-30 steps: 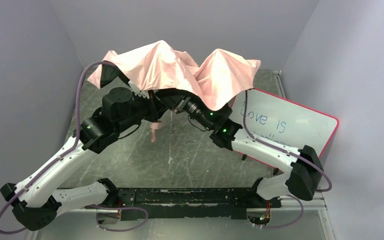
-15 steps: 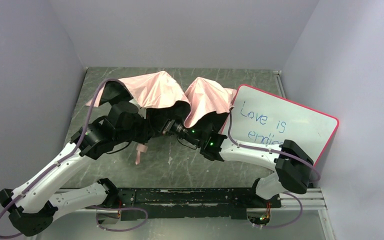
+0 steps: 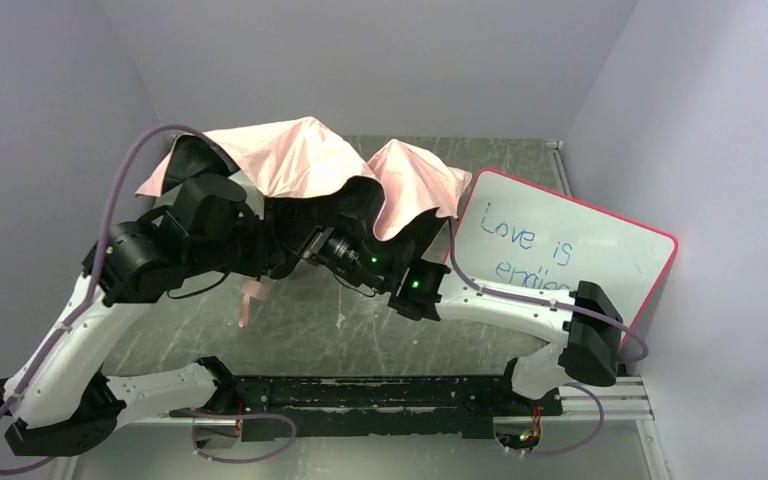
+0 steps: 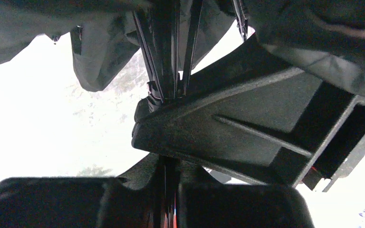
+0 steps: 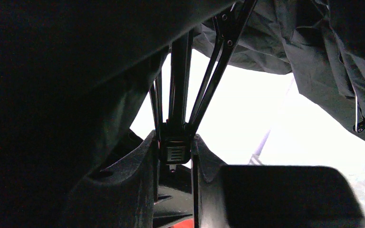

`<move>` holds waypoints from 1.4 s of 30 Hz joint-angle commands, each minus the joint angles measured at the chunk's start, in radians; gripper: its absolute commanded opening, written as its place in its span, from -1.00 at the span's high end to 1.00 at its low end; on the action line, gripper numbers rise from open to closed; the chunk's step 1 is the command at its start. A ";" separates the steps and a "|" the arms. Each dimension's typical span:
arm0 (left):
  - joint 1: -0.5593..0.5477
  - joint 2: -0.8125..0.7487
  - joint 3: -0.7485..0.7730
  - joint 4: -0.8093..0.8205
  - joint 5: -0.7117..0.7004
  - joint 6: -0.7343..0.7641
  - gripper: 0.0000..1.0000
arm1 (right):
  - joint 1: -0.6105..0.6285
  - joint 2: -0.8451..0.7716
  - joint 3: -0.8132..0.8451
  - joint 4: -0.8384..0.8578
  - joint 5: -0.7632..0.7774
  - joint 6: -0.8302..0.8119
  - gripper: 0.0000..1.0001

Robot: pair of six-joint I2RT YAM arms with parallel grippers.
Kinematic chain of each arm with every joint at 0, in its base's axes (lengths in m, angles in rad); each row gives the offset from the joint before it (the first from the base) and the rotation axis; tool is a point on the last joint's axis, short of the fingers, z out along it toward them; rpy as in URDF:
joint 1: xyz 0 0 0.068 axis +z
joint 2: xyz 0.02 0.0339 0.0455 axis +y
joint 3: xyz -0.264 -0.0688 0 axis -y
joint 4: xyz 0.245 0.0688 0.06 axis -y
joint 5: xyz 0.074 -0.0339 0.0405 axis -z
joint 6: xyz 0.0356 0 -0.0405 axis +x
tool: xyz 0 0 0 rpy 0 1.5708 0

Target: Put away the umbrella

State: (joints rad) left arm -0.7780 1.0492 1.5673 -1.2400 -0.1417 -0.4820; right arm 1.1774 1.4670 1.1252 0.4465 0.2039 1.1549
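The umbrella (image 3: 295, 160) is half open above the table, and its pale pink fabric drapes over both wrists. Its pink strap (image 3: 251, 298) dangles below the left wrist. In the top view both grippers show just past the fabric's near edge. In the left wrist view my left gripper (image 4: 168, 175) is shut on the thin dark shaft, with the ribs (image 4: 171, 52) fanning out above. My right gripper (image 5: 175, 145) is shut on the black runner (image 5: 174, 151), where the ribs (image 5: 209, 80) meet. The right gripper's body (image 4: 247, 128) sits just beyond my left fingers. Black inner fabric (image 5: 323, 61) hangs all around.
A red-edged whiteboard (image 3: 570, 250) with blue writing leans against the right wall, close to the right forearm. The grey scratched table (image 3: 360, 310) is walled on the left, back and right. A black rail (image 3: 380, 392) runs along the near edge between the arm bases.
Both arms have moved left and toward the near edge, carrying the umbrella. The canopy has sunk and drawn in away from the whiteboard. The strap has swung left.
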 commanded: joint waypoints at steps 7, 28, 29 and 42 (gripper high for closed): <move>0.009 0.019 0.111 -0.115 -0.089 -0.075 0.90 | 0.100 0.056 0.019 -0.242 -0.041 0.191 1.00; 0.025 0.003 -0.573 0.513 -0.179 -0.088 0.90 | -0.090 0.164 -0.277 -0.004 -0.168 -0.059 0.29; 0.031 0.011 -0.579 0.525 -0.177 -0.085 0.90 | -0.091 0.154 -0.282 -0.014 -0.159 -0.066 0.17; 0.154 0.101 -0.657 0.699 -0.055 -0.036 0.90 | -0.084 -0.086 -0.550 -0.058 -0.054 -0.059 -0.30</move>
State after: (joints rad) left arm -0.6502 1.1328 0.9260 -0.6830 -0.2138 -0.5522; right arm 1.0889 1.4597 0.6228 0.4206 0.1131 1.1202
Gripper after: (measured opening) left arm 0.096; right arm 0.650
